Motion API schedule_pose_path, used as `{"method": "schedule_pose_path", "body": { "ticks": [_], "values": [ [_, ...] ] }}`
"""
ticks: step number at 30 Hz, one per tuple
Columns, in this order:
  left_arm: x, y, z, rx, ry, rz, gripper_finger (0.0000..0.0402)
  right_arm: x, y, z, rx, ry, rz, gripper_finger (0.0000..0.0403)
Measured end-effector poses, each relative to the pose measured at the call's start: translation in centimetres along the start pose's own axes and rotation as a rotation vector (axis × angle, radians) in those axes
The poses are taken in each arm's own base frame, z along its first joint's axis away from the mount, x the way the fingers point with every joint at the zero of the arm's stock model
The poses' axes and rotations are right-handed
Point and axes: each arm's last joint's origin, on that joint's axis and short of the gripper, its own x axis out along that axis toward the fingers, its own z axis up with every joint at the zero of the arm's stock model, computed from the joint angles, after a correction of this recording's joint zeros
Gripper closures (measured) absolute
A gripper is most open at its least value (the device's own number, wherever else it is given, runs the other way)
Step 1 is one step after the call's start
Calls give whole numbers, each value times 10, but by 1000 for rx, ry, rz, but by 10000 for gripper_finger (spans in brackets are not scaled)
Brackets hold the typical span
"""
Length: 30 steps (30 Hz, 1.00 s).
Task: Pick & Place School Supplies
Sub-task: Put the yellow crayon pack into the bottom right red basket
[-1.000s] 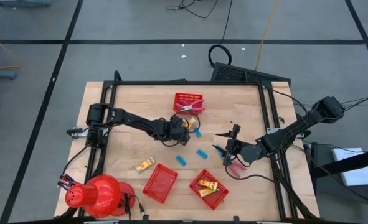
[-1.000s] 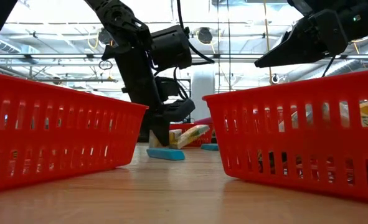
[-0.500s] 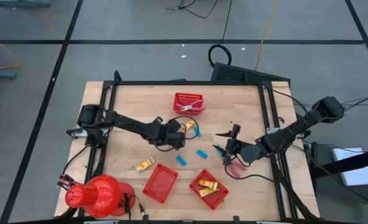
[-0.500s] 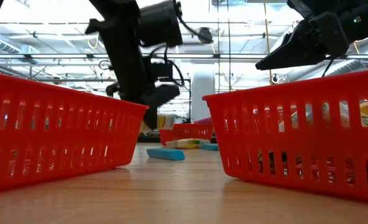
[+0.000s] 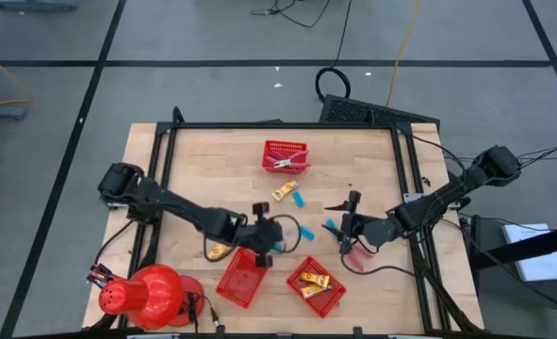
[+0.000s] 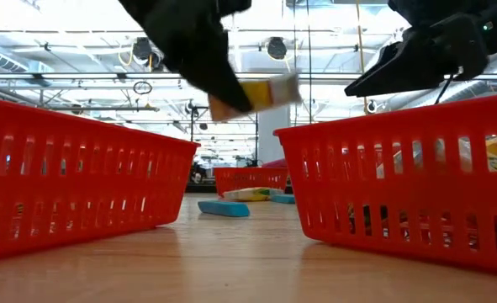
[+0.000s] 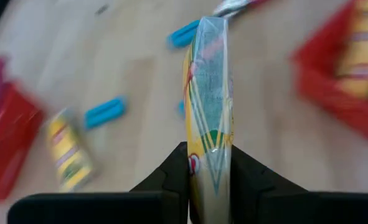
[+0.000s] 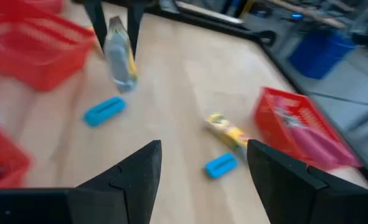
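**Left gripper carries a yellow packet near the front baskets**

From above, we see the left gripper [image 5: 262, 237] over the worktop [image 5: 212, 155] just beside the empty front basket [image 5: 241, 277], closed on a yellow packet. Another yellow packet [image 5: 217, 251] lies close beside it, and one more [image 5: 283, 192] sits near the far basket [image 5: 286, 157], which holds pink-handled tools. Blue blocks [image 5: 306, 232] lie between the arms. A second front basket [image 5: 316, 285] holds yellow packets. The right gripper [image 5: 344, 218] waits at the right of the worktop, its fingers spread wide with nothing between them.

At worktop level, we see the held packet [image 6: 256, 93] raised in the air above the gap between the two near baskets; a blue block [image 6: 224, 208] lies flat behind them.

From the left wrist, the packet [image 7: 207, 106] stands edge-on, clamped between both fingers [image 7: 171, 174].

From the right wrist, we see the open fingers [image 8: 140, 174], the other arm's packet [image 8: 119, 59] hanging, two blue blocks [image 8: 104, 111] and a packet [image 8: 228, 132] lying near the far basket [image 8: 299, 127].
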Motion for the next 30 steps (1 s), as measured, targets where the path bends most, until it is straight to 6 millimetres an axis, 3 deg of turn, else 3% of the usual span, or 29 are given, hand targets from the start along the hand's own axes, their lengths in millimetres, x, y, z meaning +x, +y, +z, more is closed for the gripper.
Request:
{"method": "schedule_pose_path", "body": {
  "ticks": [8, 17, 20, 26, 30],
  "values": [
    [0, -9, 11, 56, -115, -150, 334, -3, 8, 2, 59, -18, 159, 177],
    [-4, -16, 24, 145, -256, -370, 334, -4, 8, 2, 56, -17, 100, 177],
    [4, -22, 24, 177, -289, -433, 334, -2, 4, 1, 50, -15, 61, 177],
    [38, -30, 14, 196, -294, -532, 334, 2, -2, 2, 51, -8, 30, 177],
    [49, -32, 22, 207, -309, -559, 334, 4, -5, 1, 49, -5, 19, 177]
  ]
}}
